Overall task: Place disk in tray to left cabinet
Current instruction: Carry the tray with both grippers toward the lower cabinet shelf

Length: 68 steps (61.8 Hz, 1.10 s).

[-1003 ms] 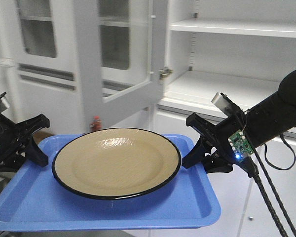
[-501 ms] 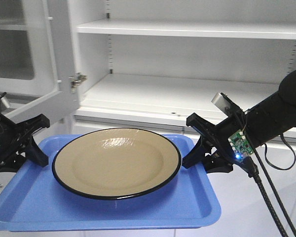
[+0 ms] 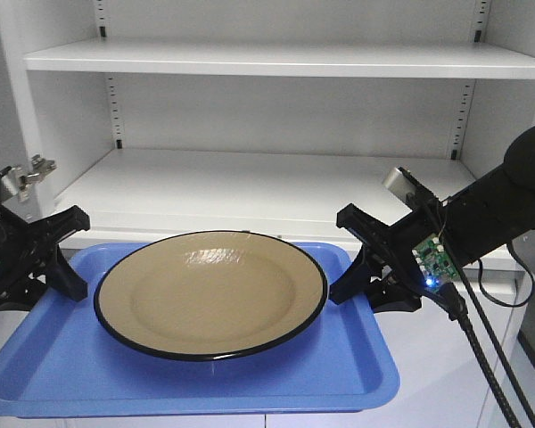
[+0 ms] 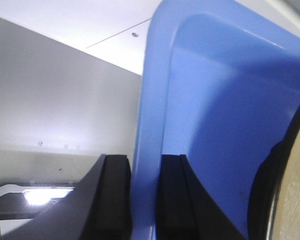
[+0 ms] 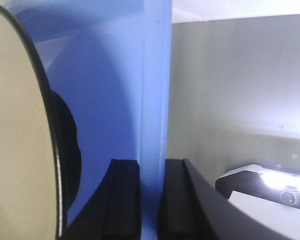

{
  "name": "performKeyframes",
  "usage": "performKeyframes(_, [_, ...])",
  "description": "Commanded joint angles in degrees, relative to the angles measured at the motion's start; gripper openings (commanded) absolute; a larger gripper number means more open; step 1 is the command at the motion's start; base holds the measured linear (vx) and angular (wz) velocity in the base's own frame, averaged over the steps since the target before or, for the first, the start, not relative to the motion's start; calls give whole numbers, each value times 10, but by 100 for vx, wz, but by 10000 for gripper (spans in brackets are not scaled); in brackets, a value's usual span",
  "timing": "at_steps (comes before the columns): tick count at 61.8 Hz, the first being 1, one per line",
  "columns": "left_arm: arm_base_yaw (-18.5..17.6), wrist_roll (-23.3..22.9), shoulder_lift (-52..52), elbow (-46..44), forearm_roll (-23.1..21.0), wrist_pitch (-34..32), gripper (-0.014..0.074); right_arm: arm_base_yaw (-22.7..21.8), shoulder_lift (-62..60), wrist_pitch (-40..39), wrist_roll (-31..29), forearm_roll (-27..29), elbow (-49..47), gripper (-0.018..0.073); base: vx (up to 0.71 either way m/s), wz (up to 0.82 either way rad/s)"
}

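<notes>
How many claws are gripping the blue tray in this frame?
2. The left claw clamps the left lip of the tray; the right claw clamps its right lip. No other claw is in view.

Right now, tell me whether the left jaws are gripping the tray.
Yes, the left gripper has one black jaw on each side of the tray at its blue lip.

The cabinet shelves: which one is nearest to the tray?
The lower shelf, just behind the far edge of the tray; the upper shelf sits high above it.
</notes>
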Motion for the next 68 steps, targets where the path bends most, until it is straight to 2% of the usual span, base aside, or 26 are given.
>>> performKeyframes(1, [-12,-15,-32,-22,-77,-3,0,8,-34,13,0,90,-23,-6,26,-13])
performKeyframes(68, [-12,-15,-32,-22,-77,-3,0,8,-34,13,0,90,-23,-6,24,-6])
